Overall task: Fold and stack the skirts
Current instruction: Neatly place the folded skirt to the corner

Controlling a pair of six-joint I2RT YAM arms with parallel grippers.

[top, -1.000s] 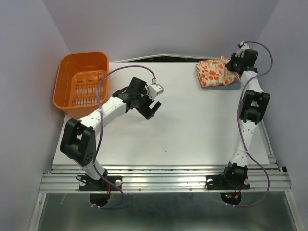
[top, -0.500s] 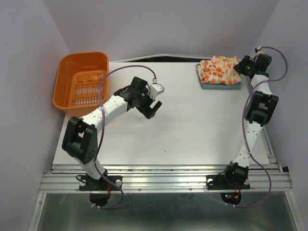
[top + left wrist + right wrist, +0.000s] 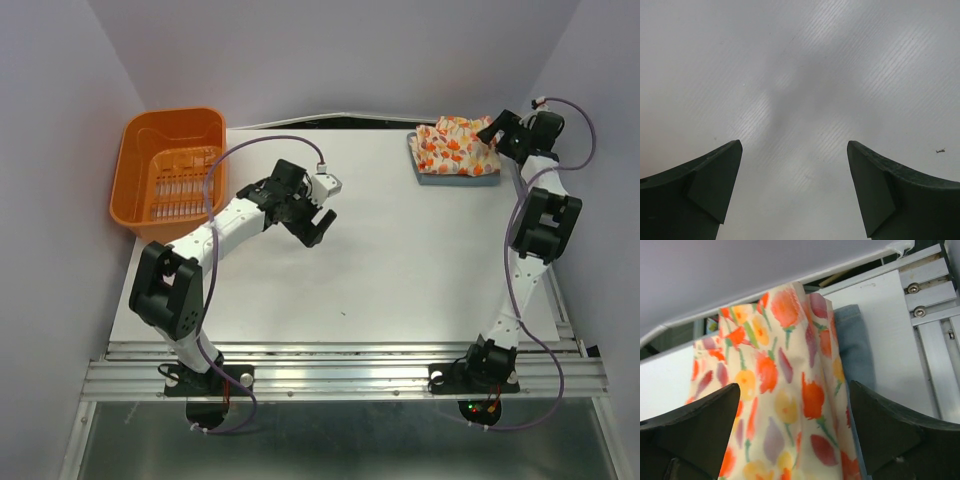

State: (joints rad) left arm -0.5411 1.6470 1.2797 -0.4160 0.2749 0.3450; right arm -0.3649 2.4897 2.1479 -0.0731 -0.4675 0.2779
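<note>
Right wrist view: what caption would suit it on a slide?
Open right pincer framing the flower-print skirt, stacked on the light blue skirt near the table edge.

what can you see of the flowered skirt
The flowered skirt is cream cloth printed with orange, red and yellow flowers, folded into a rumpled packet. It lies on the light blue skirt, whose edge shows beneath it, at the far right corner of the table. The open right gripper hovers at its edge.
</note>
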